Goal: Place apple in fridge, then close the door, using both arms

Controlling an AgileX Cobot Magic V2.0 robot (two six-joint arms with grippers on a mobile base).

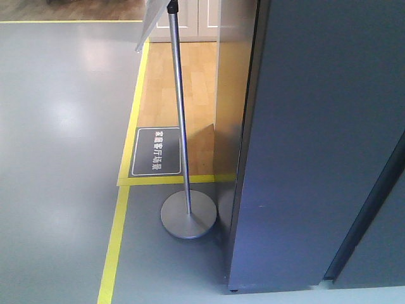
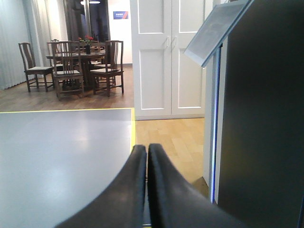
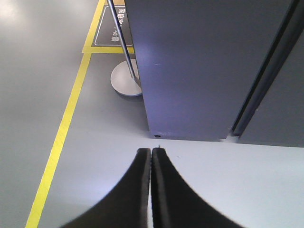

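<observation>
The fridge fills the right of the front view as a tall dark grey slab standing on the grey floor. A dark slanted seam separates it from a second grey panel at the far right; I cannot tell which part is the door. The apple is out of view. My left gripper is shut and holds nothing; it points across the floor, with the fridge and its white, blue-striped edge to its right. My right gripper is also shut and holds nothing, hanging over the floor just before the fridge foot.
A thin silver sign pole on a round base stands close to the fridge's left side, its tilted board overhead. Yellow floor tape borders a wooden strip with a dark floor label. White doors and dining chairs lie beyond.
</observation>
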